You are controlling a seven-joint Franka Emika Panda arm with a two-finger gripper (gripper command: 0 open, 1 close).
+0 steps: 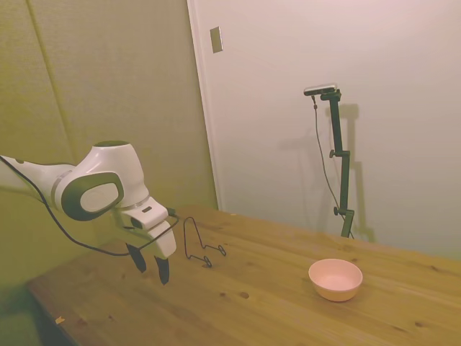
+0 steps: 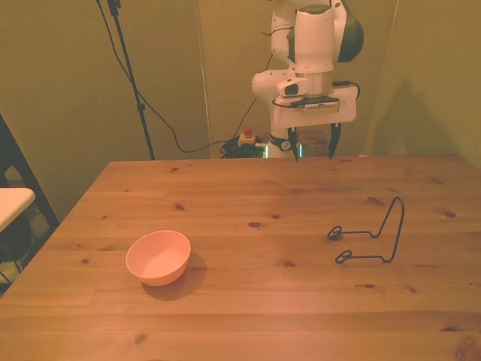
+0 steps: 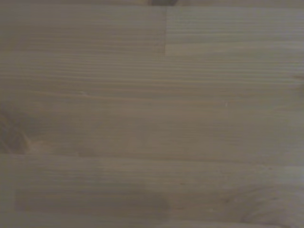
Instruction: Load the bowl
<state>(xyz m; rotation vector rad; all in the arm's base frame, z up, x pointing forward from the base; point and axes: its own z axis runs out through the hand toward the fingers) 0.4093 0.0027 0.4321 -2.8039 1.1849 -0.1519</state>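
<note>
Jaws (image 2: 312, 153) stand open and empty above bare tabletop (image 2: 285, 301); recommend descending squarely over the bowl (image 2: 158, 256) rim, clear of the wire stand (image 2: 372, 239).

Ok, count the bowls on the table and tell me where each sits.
1. The bowl sits upright on the table toward the front view's left, apart from the wire stand and the gripper. Nothing looks hidden.
</note>
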